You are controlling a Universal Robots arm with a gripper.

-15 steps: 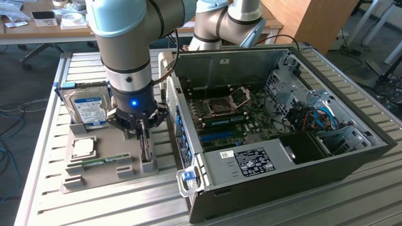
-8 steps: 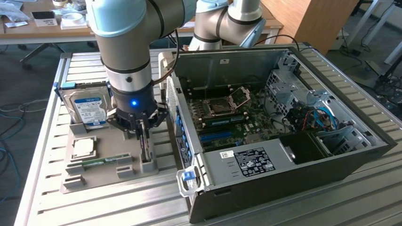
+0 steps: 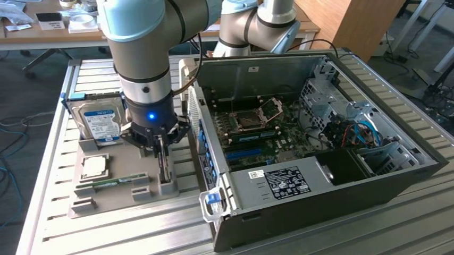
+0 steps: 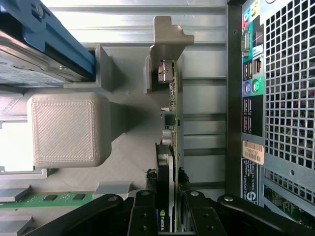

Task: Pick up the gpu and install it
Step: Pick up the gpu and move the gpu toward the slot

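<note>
Fig. Your end effector [image 3: 161, 150] grips the gpu [image 4: 174, 123], fingers [image 4: 142, 214] pressed narrowly on either face. The card stands on edge in the grey holder tray [image 3: 106, 204], just beside the open computer case [image 3: 319, 175]. The hard drive [image 3: 99, 122] sits farther from the case.

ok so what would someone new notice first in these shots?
The big robot arm looms in the foreground of the exterior view, its gripper closed on the gpu, which stands on edge in a grey holder tray. At the exterior view's right lies an open computer case with its motherboard exposed. A blue-labelled hard drive stands in the tray, at the arm's side toward the exterior view's left.
</note>
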